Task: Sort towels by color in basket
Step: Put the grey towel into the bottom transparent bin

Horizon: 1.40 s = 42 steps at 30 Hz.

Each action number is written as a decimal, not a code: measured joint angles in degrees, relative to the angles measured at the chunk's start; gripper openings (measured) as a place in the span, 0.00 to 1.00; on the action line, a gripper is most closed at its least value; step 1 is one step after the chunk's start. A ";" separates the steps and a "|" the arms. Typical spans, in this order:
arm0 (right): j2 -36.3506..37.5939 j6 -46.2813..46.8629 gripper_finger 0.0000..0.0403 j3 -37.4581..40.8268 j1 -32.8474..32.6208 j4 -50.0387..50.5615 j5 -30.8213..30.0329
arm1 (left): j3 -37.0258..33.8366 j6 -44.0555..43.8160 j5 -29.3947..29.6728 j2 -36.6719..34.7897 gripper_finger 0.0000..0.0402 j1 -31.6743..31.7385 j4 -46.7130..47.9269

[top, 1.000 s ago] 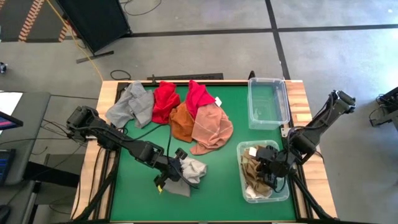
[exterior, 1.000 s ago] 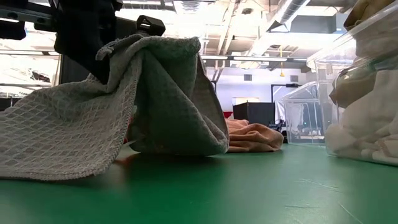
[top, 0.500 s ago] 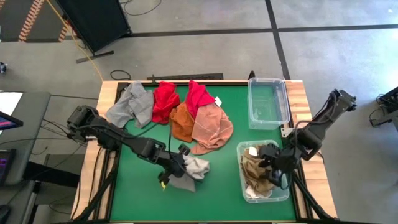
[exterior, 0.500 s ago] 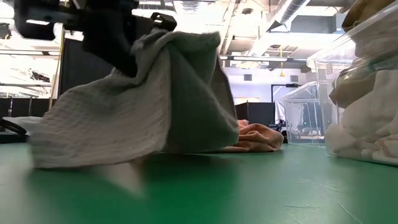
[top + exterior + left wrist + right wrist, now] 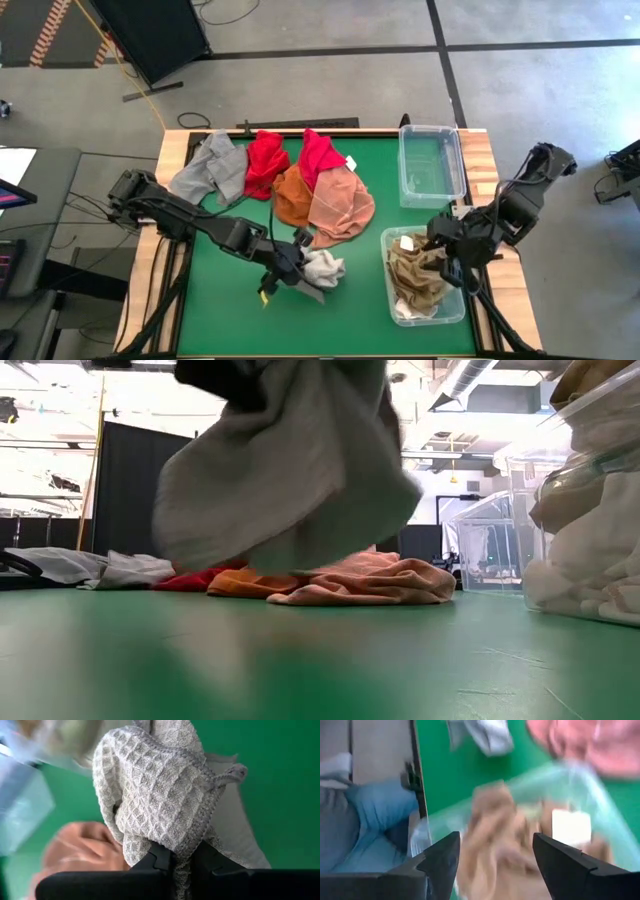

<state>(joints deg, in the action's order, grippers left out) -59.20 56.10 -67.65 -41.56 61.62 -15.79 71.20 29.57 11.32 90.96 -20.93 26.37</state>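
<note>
the left gripper (image 5: pixel 291 262) sits just below the centre of the high view, its fingers (image 5: pixel 159 860) clenched on a grey waffle-weave towel (image 5: pixel 322 270). in the left wrist view the cloth bunches out from between the two dark fingers, its corded hem running along one edge, and in the low view it hangs clear of the green table (image 5: pixel 220 300) as a loose bundle (long axis roughly vertical there, the gathered end up at the gripper, the free folds pointing down). in the high view the bundle trails from the gripper toward the right of the frame.

the right gripper (image 5: pixel 447 272) is at the right of the high view, over the near clear bin (image 5: pixel 386 290) in the lower right; its fingers (image 5: pixel 442 862) stand wide apart with nothing between them. tan-brown towels (image 5: pixel 415 280) and a white towel (image 5: pixel 403 310) lie in that bin. a small white tag (image 5: pixel 571 828) shows on the tan cloth in the right wrist view, too blurred to read.

a second clear bin (image 5: pixel 431 165) stands in the upper right of the table. in the upper centre lies the unsorted pile: a grey towel (image 5: pixel 212 168) at its left, then a red towel (image 5: pixel 265 160), an orange towel (image 5: pixel 292 197), a second red towel (image 5: pixel 320 155) with a small white tag, and a pink towel (image 5: pixel 342 208) touching the orange one. no readable writing shows on any of them.
</note>
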 joint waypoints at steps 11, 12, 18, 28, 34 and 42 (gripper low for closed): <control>-3.69 -25.37 0.69 -0.01 3.20 -17.06 -12.31 | 11.33 6.85 -0.86 0.00 0.06 4.76 -1.87; -4.34 -27.59 0.69 -0.01 3.76 -18.69 -12.41 | 12.08 7.23 -1.86 0.00 0.06 5.29 -3.04; -8.20 -36.91 0.69 -0.01 6.75 -25.18 -12.93 | 13.71 7.75 -8.56 0.00 0.06 7.87 -10.93; -13.36 -46.62 0.69 -0.01 8.42 -33.80 -18.08 | 13.81 9.04 -12.63 2.56 0.06 10.08 -19.70; -14.38 -48.94 0.69 0.04 8.66 -37.27 -18.22 | 13.77 10.40 -12.95 5.30 0.06 10.37 -22.28; -16.52 -48.60 0.69 0.03 9.46 -39.23 -17.36 | 13.65 11.44 -13.06 5.79 0.06 10.34 -25.37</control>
<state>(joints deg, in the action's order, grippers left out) -75.72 7.50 -67.61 -32.10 22.38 -33.15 84.85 41.01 -1.74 96.75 -10.59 1.00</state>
